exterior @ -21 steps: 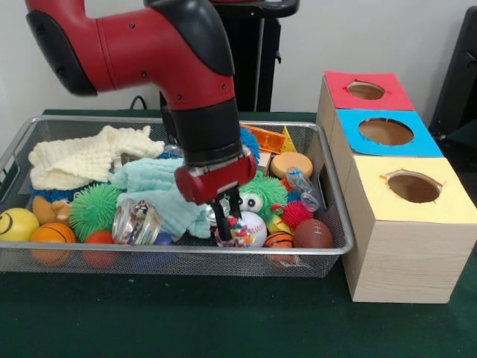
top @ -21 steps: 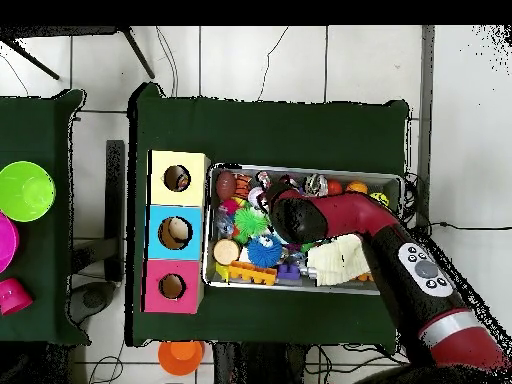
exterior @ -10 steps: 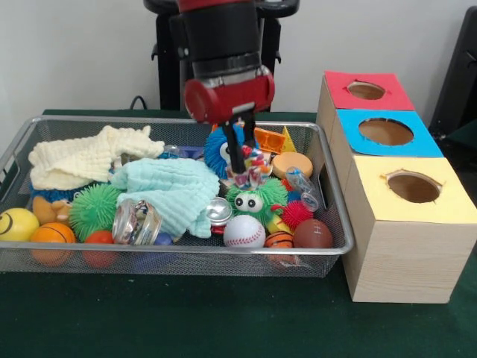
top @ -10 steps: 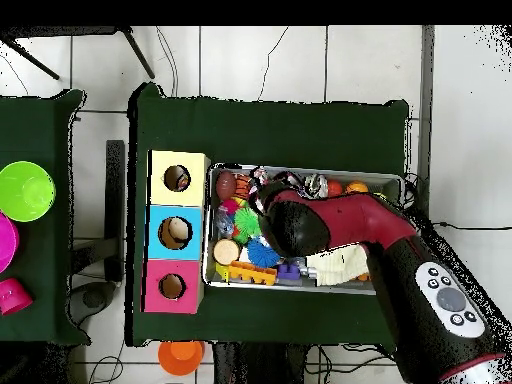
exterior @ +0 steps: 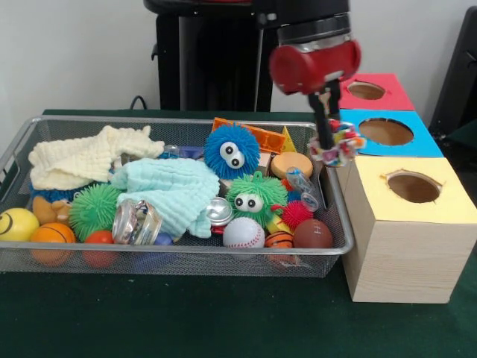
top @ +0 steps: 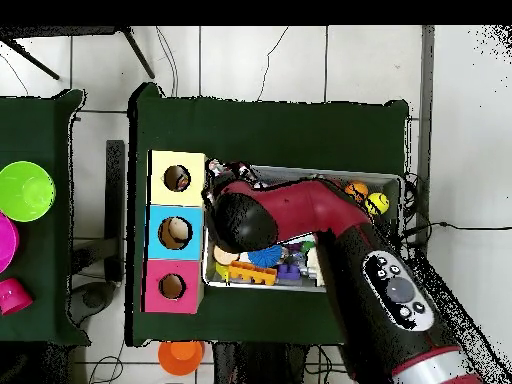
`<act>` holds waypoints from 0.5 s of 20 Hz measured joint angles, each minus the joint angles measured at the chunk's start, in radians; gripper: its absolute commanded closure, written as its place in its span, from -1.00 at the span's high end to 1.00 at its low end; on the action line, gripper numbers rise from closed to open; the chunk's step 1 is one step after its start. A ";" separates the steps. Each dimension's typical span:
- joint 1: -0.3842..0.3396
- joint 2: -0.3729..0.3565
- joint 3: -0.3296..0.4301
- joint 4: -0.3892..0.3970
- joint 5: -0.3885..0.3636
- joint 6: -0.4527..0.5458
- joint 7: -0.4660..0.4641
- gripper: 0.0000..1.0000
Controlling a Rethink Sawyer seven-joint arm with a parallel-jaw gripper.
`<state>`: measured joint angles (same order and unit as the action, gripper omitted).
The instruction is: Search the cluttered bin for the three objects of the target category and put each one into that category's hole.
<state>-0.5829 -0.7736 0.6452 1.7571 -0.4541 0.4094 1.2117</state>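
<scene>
1. Landmark: the wire-mesh bin (exterior: pixel 22 142), sitting on the green bench (exterior: pixel 186 321). All places are being given against it.
2. The pincer (exterior: pixel 325 142) is hanging above the bin's end nearest the boxes, over the gap between bin wall and box row. It is closed on a small multicoloured toy (exterior: pixel 337 145), which is dangling clear of the bin's contents.
3. In the overhead view the red arm (top: pixel 300 215) is crossing the bin lengthwise and covering most of it; the held toy cannot be made out there.
4. Beside that end of the bin the three wooden boxes are standing in a row, just beside the mesh: the yellow-topped box (exterior: pixel 406 224), the blue-topped box (exterior: pixel 387 134) and the red-topped box (exterior: pixel 365 91), each with a round hole in its top.
5. The held toy is hovering level with the near edge of the blue-topped box, not over any hole.
6. Inside the bin, mid-way along: a blue fuzzy ball with eyes (exterior: pixel 232 151), and a green fuzzy ball with eyes (exterior: pixel 256 198) in front of it.
7. Along the bin's front wall: a baseball (exterior: pixel 244 232), a small basketball (exterior: pixel 279 239) and a brown football (exterior: pixel 313 233).
8. A mint cloth (exterior: pixel 168 190) is lying in the bin's centre; a cream cloth (exterior: pixel 82 156) is lying toward the end away from the boxes.
9. At that far end: a yellow smiley ball (exterior: pixel 16 224) and an orange ball (exterior: pixel 52 235).
</scene>
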 measured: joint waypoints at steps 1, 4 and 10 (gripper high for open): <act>0.024 0.004 -0.005 -0.003 0.011 -0.001 0.000 -1.00; 0.090 0.008 -0.025 -0.009 0.039 0.000 0.000 -1.00; 0.180 0.008 -0.075 -0.020 0.070 0.000 0.000 -1.00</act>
<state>-0.4031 -0.7655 0.5704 1.7367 -0.3838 0.4096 1.2121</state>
